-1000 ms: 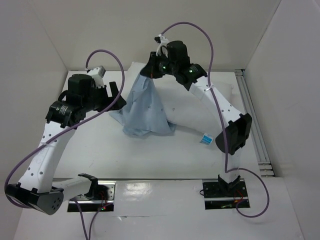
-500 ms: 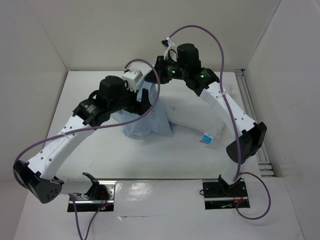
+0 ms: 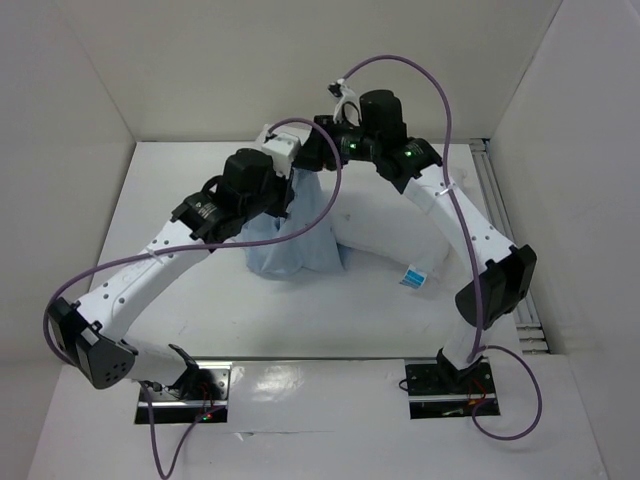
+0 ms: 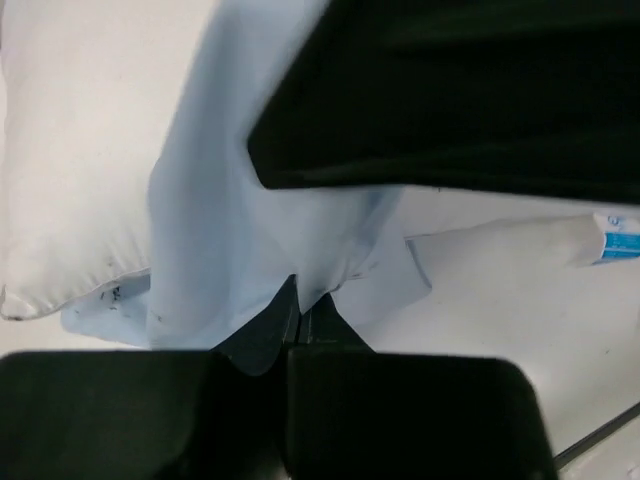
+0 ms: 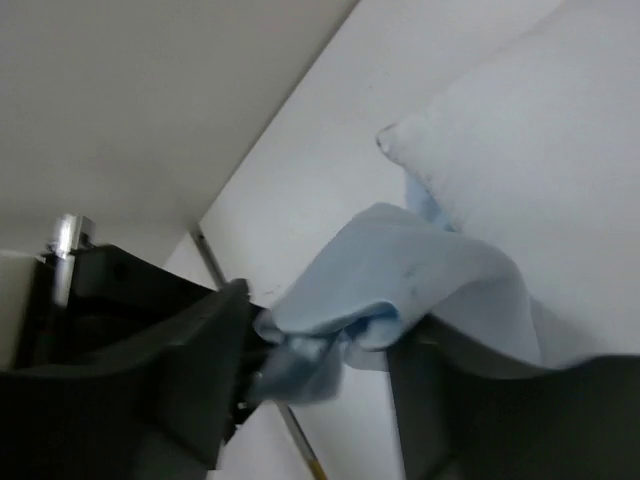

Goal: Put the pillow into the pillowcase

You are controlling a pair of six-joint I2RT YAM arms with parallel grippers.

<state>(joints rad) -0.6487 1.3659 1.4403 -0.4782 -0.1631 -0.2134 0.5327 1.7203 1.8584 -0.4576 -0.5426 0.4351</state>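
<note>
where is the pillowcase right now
In the top view the pillowcase hangs at the table's far middle, pinched by the left end effector, the pillow lying just right of it.

Left arm reaches toward 1 o'clock, left gripper pinching the pillowcase. Right arm arches toward 11 o'clock, right gripper with jaws parted.

You see the pillowcase as thin, matt light blue cloth, limp and creased, against the pillow, whose white fabric looks smooth and matt. The table is matt white. At six o'clock the near strip is glossy, and at three o'clock the rail shows bare metal.
</note>
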